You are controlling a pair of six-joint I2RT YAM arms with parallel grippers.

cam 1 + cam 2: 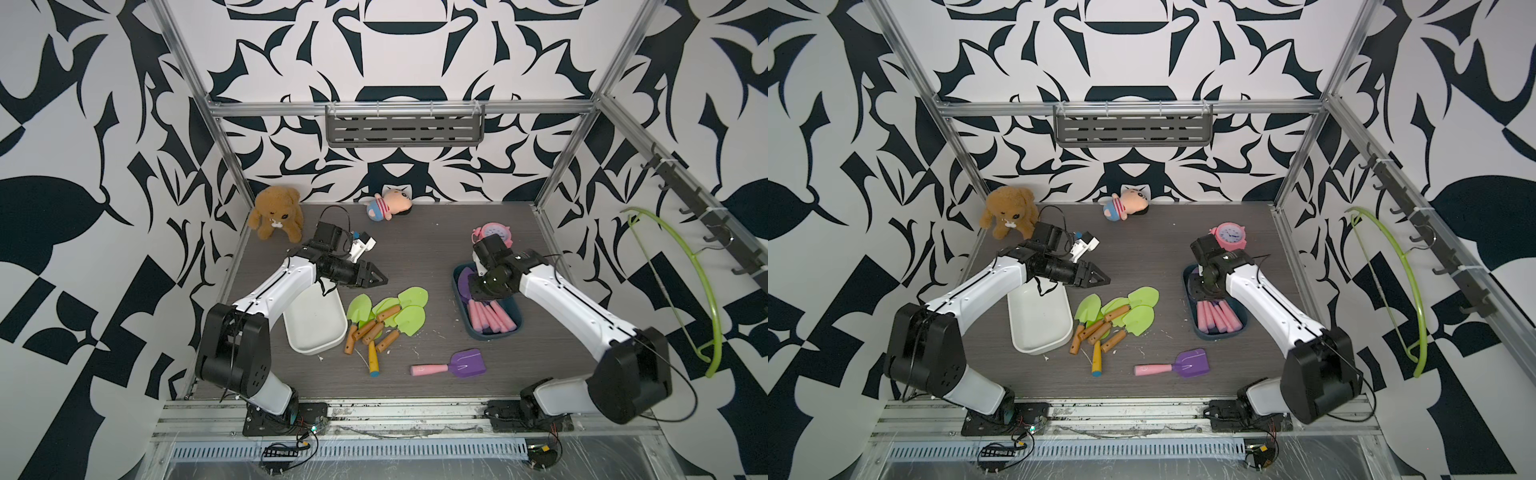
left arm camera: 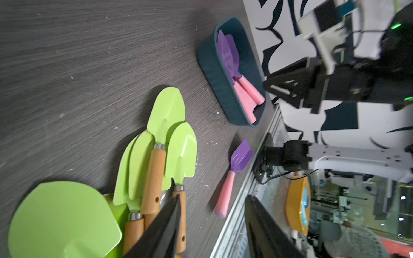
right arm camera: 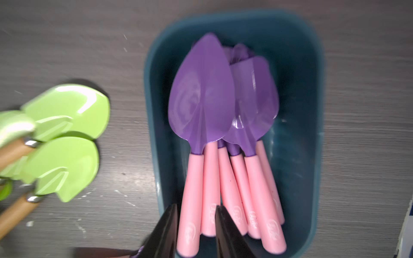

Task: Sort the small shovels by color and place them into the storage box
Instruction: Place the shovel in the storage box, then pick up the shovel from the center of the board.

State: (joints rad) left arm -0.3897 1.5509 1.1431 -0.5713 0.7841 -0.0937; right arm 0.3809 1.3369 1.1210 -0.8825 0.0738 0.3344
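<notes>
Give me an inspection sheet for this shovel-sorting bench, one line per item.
Surface: dark wood-grain table, white flecks.
Job's things: green shovels piled loose at centre; purple shovels in blue box; stray shovel, purple, loose at the front; white box looks empty.
Clutter: teddy, doll, pink clock at the back.
Grippers: left tool open, empty, beside white box; right tool open over the pink handles in blue box.
Cables: wires at the arm bases.
Surroundings: patterned walls, metal frame, grey shelf, hook rail with green hanger.
</notes>
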